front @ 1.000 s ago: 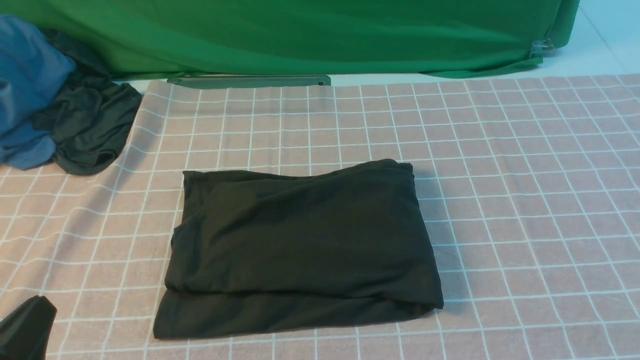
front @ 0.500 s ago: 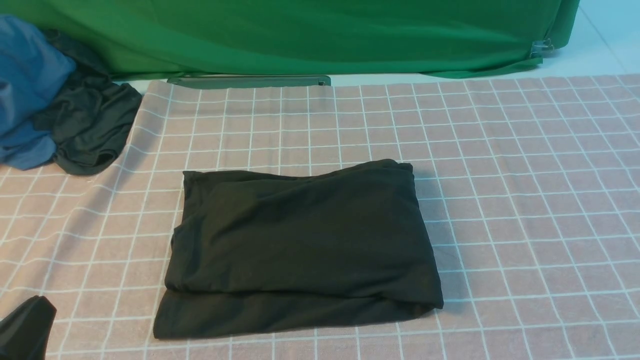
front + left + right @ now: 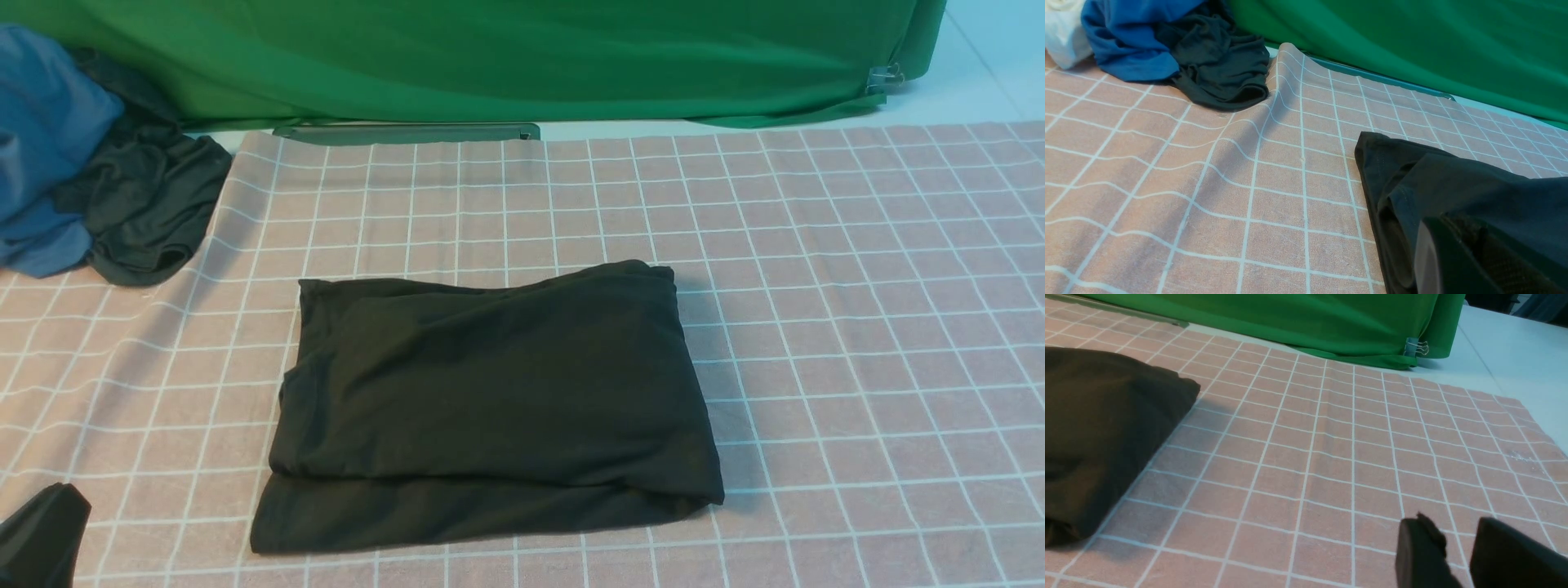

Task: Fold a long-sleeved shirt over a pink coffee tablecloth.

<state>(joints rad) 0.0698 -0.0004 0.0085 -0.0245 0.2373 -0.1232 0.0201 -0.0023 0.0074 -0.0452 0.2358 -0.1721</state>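
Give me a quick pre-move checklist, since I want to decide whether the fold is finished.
1. Long-sleeved shirt folded into a compact rectangle: ok.
2. Shirt lies wholly on the pink coffee tablecloth: ok.
3. Right gripper empty, fingers apart, clear of the shirt: ok.
4. Left gripper shut, holding nothing visible: ok.
5. Dark grey garment and blue garment apart from the shirt: ok.
6. Sleeves tucked inside: cannot tell.

Green backdrop cloth [image 3: 490,57] at rear w/ binder clip [image 3: 886,77], pale tabletop [image 3: 980,65] beyond, even light
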